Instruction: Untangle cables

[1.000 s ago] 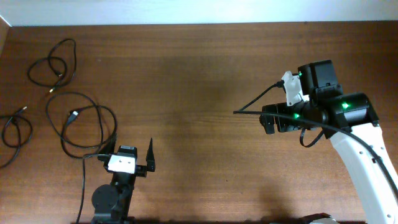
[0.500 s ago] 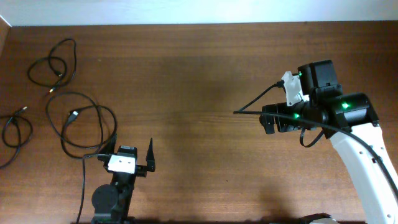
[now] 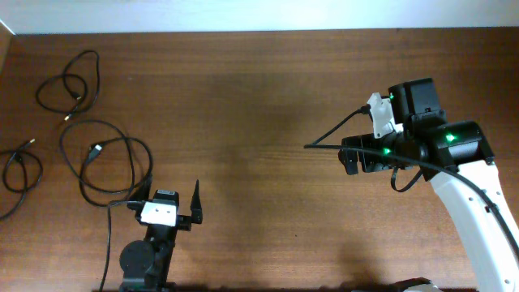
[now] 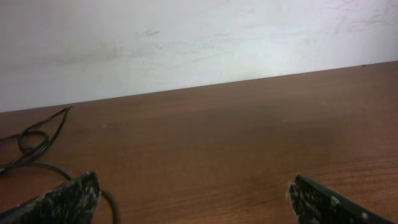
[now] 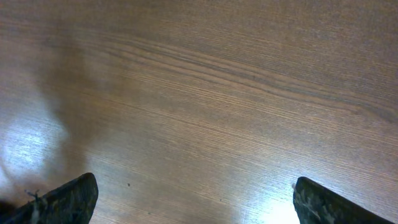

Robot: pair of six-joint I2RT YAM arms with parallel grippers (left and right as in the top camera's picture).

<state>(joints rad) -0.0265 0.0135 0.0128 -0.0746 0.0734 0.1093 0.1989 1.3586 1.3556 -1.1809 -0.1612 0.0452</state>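
Left gripper (image 4: 196, 204) spread wide over the brown table (image 4: 236, 130). Thin black cables (image 4: 38, 131) loop beyond the gripper, off to its left, a white wall (image 4: 186, 37) past them.

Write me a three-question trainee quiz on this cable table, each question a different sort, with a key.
1. True or false: the right gripper is shut on a cable.
2. In the overhead view, the cables lie at the table's: A) left end B) middle C) right end.
3. Which gripper is nearer the cables?
Key: 1 false, its jaws stand open and empty; 2 A; 3 the left gripper.
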